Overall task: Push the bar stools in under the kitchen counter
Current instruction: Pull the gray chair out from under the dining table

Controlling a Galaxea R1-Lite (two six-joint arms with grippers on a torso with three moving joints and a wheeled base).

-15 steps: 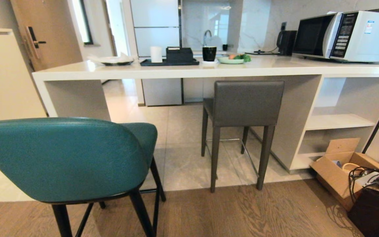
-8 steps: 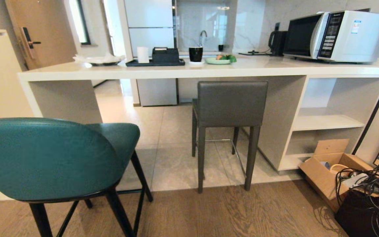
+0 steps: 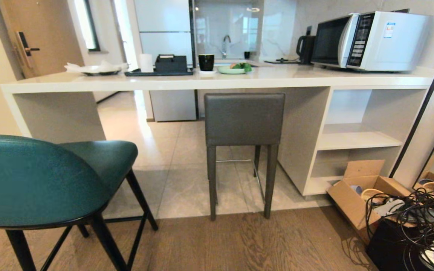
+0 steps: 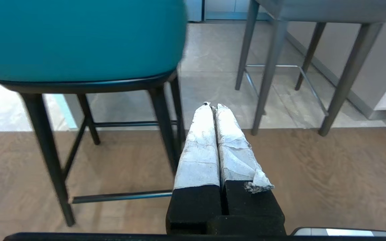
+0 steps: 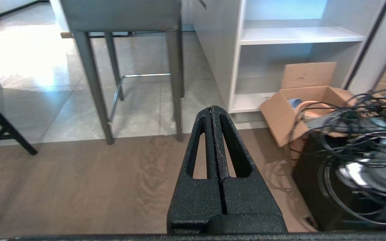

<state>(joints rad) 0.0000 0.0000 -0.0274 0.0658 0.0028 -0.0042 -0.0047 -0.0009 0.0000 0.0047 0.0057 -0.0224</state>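
Note:
The teal bar stool [image 3: 40, 180] stands close at the near left on the wood floor, out from the kitchen counter [image 3: 217, 81]; its padded back [image 4: 79, 36] fills part of the left wrist view. The dark grey bar stool [image 3: 243, 120] stands at the middle, its seat under the counter's edge and its back legs at the tile border; its legs [image 5: 92, 83] show in the right wrist view. My left gripper [image 4: 212, 106], wrapped in white tape, is shut and empty, apart from the teal stool. My right gripper [image 5: 212, 109] is shut and empty over the wood floor. Neither arm shows in the head view.
White open shelves [image 3: 356, 139] close the counter's right end. An open cardboard box [image 3: 360, 195] and a black box with tangled cables [image 3: 420, 222] sit on the floor at the right. A microwave [image 3: 371, 39], kettle, tray, cup and plates stand on the counter.
The whole head view has slid leftward, so the camera has turned or driven to the right. The stools have kept their places on the floor and both grippers stay shut.

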